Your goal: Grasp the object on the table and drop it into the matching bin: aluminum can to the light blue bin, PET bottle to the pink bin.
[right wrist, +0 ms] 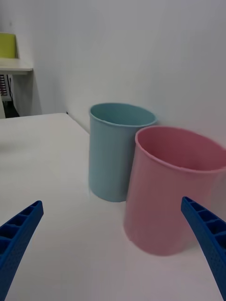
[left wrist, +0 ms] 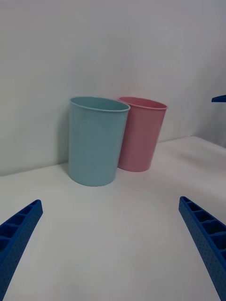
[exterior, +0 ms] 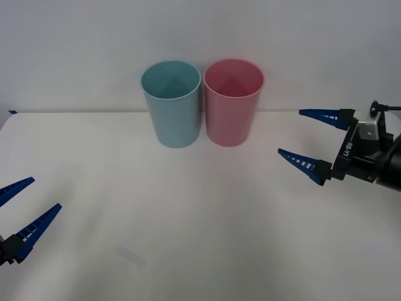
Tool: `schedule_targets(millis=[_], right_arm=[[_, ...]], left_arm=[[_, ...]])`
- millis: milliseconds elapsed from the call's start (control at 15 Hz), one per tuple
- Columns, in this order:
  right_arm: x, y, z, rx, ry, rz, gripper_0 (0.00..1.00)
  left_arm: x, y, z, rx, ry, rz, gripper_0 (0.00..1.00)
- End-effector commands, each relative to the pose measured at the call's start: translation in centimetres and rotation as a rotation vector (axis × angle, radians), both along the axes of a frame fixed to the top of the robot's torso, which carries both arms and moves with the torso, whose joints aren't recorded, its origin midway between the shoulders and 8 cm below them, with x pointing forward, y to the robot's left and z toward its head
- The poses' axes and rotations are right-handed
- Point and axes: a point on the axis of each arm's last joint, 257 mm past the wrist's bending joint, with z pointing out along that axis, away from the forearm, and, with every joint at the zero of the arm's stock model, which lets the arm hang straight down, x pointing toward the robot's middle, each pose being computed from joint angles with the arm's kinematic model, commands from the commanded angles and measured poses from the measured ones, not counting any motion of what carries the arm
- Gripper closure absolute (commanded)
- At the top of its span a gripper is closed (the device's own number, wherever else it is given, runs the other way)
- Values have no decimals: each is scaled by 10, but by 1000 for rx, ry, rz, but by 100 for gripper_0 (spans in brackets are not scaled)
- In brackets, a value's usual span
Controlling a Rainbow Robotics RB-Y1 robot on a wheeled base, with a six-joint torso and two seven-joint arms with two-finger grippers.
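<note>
2 bins stand upright side by side at the upper centre of the front view, on the far part of the white tabletop [exterior: 200, 219]: 1 light blue bin [exterior: 171, 104] on the left and 1 pink bin [exterior: 233, 102] on the right, their walls touching or very nearly so. From above, the front view looks into both open mouths, but the bottoms are in shadow and I cannot tell what lies inside. I cannot tell where the red can is.

The right pincer [exterior: 307, 139] hangs at the right edge of the front view, level with the bins and well apart from the pink one, its 2 blue ribbed fingers spread wide and holding nothing. The left pincer [exterior: 25, 205] sits low in the lower left corner of that view, also spread wide with nothing between its fingers.

The right wrist view gives what the front view does not: the bins seen from the side, pink bin [right wrist: 173, 193] nearer and light blue bin [right wrist: 115, 153] behind it, plus a desk with a yellow-green thing [right wrist: 7, 45] on it in the upper left corner. The left wrist view shows the light blue bin [left wrist: 96, 140] in front with the pink bin [left wrist: 141, 134] partly behind it, and a blue fingertip [left wrist: 219, 99] of the other arm at the right edge.
</note>
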Motion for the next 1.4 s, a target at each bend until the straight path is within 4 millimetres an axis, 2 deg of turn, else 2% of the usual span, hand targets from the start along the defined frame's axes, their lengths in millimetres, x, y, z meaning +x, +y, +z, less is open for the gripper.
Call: schedule_targets(millis=[67, 333, 1000, 1200, 1400], right_arm=[[-22, -33, -6, 17, 11, -19, 0], [-58, -67, -13, 102, 84, -41, 0], [-109, -132, -37, 132, 194, -221, 0], [-119, -142, -41, 146, 214, -247, 0], [-125, -144, -45, 164, 228, -255, 0]], left_arm=[[0, 0, 0, 0, 0, 0, 0], [0, 0, 0, 0, 0, 0, 0], [0, 0, 0, 0, 0, 0, 0], [0, 0, 0, 0, 0, 0, 0], [0, 0, 0, 0, 0, 0, 0]])
